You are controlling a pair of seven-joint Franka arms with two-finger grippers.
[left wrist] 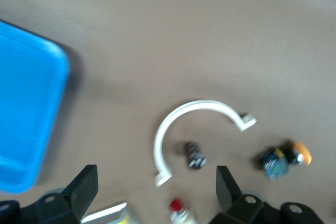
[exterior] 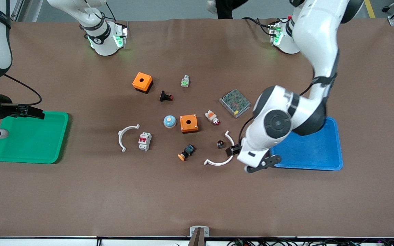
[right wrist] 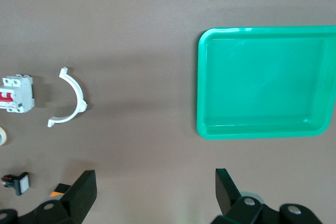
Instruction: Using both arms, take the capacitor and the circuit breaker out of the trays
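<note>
Both grippers up in the air, jaws spread, nothing grasped.

Left gripper [exterior: 232,150] hangs over the white curved clamp [exterior: 221,155] beside the blue tray [exterior: 333,150], fingers [left wrist: 84,184] wide apart and empty. Capacitor [exterior: 220,144] sits on the table inside that clamp's arc, just beside the gripper. Right gripper [exterior: 29,111] is over the rim of the green tray [exterior: 29,150], also spread and empty. Breaker [exterior: 145,141] lies on the table beside a second white clamp [exterior: 125,135], toward the right arm's end, apart from the green tray.
</note>
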